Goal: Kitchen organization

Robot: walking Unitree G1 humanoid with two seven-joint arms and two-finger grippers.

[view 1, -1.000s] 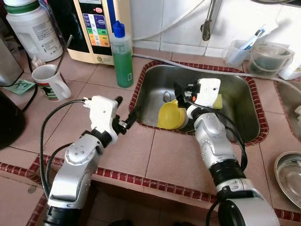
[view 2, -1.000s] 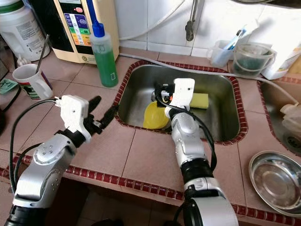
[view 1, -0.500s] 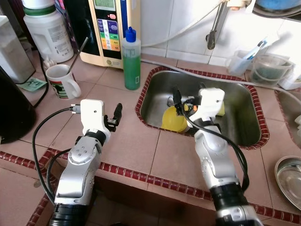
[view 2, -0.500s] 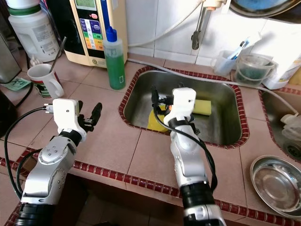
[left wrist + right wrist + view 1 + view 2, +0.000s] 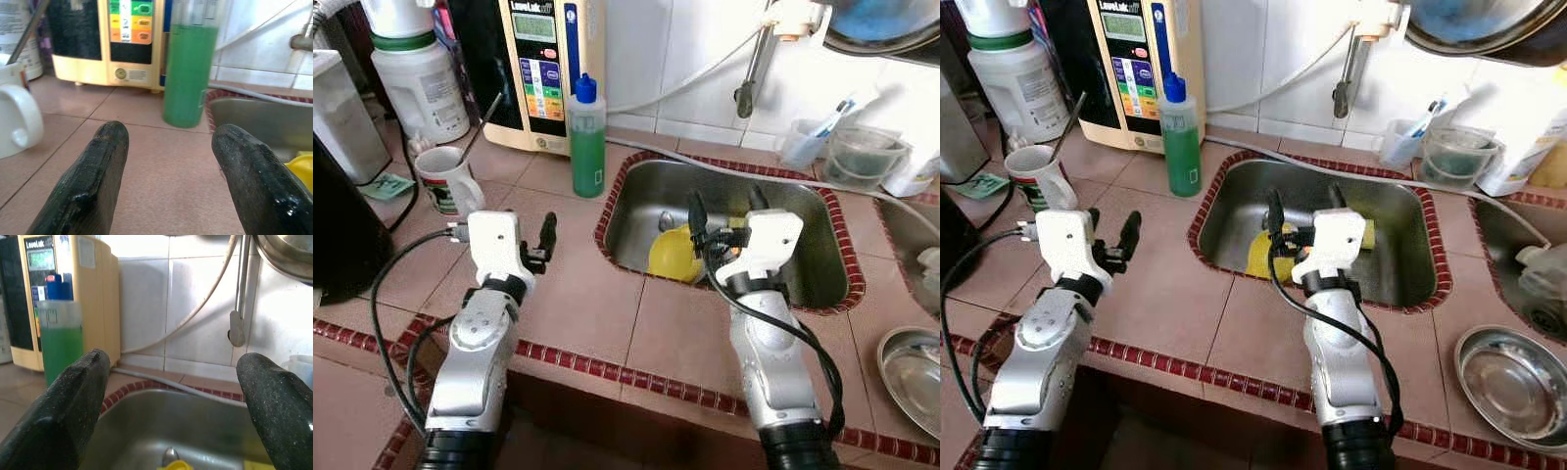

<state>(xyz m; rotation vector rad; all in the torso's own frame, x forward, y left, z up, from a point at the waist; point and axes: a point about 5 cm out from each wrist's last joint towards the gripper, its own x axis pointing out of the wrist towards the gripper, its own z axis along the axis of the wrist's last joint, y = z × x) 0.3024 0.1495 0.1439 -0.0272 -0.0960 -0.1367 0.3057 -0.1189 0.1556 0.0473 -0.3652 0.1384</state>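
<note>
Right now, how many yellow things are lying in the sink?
2: a yellow bowl near the sink's left side, and a yellow sponge behind the right gripper. The arm may hide more.

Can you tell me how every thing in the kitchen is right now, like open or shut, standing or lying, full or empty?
left gripper: open, empty, over the counter.
right gripper: open, empty, above the sink.
green bottle: upright, cap on, over half full.
yellow bowl: tilted in the sink.
mug: upright, utensil inside.
metal bowl: upright, empty.
clear tub: upright, open.
</note>
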